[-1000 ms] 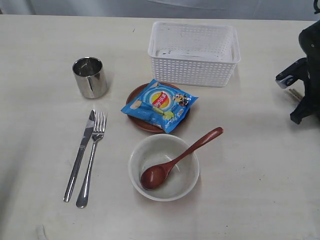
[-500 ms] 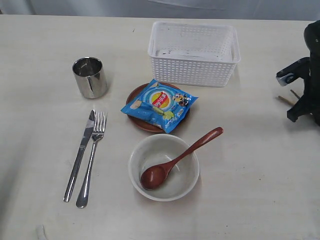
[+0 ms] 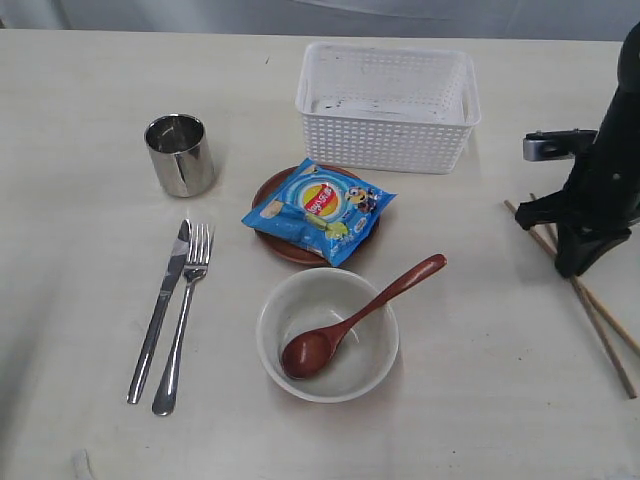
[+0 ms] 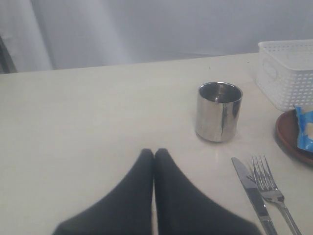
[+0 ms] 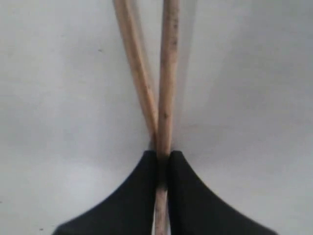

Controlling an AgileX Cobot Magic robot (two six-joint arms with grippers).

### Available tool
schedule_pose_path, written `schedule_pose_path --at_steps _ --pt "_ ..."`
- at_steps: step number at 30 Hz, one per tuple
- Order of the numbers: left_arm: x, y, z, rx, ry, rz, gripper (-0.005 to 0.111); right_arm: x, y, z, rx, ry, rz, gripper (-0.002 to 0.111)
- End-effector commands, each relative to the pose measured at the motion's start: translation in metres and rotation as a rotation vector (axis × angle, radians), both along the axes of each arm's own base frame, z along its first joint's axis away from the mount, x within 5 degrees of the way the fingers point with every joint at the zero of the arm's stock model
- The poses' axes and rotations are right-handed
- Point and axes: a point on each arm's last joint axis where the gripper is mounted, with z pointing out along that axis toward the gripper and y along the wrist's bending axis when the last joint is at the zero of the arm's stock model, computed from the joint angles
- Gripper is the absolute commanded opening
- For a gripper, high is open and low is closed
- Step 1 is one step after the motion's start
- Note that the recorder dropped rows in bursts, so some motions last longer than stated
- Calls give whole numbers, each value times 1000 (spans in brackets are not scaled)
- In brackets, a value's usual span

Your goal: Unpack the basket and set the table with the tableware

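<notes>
Two chopsticks (image 3: 612, 352) clamped in our right gripper (image 3: 574, 268)
We hold them crossed over the table (image 3: 80, 90), right of the basket (image 3: 385, 105) and well apart from the bowl (image 3: 300, 295) with the wooden spoon (image 3: 360, 315) in it; our left gripper (image 4: 154, 152) is pressed together on nothing near the steel cup (image 4: 219, 111).

The right gripper (image 3: 569, 266), a second ago half out of sight at the right edge of the table (image 3: 480, 400), has swung inward. It now stands in fuller view with its tips pointing down, close to that edge. The chopsticks (image 3: 603, 335), of which only a short stub showed before, now show at almost full length. They are crossed in a narrow X, pinched between the closed jaws, and slant along the right edge toward the near right corner.
</notes>
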Motion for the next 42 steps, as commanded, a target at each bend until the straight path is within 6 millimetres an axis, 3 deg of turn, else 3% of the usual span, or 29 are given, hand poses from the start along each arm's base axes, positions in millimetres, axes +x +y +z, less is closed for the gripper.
schedule_pose_path --at_steps 1,15,21,25,27,28,31,32,37,40,42 --pt "0 0 0 -8 -7 -5 0 -2 12 7 108 2 -86 0" --pt "0 0 0 -8 -7 -5 0 -8 24 55 240 -88 -137 0" --pt "0 0 0 -8 -7 -5 0 -21 30 93 313 -133 -143 0" --pt "0 0 0 -8 -7 -5 0 -36 44 132 399 -206 -143 0" --pt "0 0 0 -8 -7 -5 0 -50 64 150 406 -243 -102 0" --pt "0 0 0 -8 -7 -5 0 -61 85 160 418 -252 -52 0" --pt "0 0 0 -8 -7 -5 0 -84 127 167 444 -213 22 0" --pt "0 0 0 -8 -7 -5 0 -96 151 166 451 -192 56 0" --pt "0 0 0 -8 -7 -5 0 -115 216 139 500 -100 69 0" --pt "0 0 0 -8 -7 -5 0 -123 243 109 457 -32 81 0" --pt "0 0 0 -8 -7 -5 0 -121 249 93 438 -2 67 0"
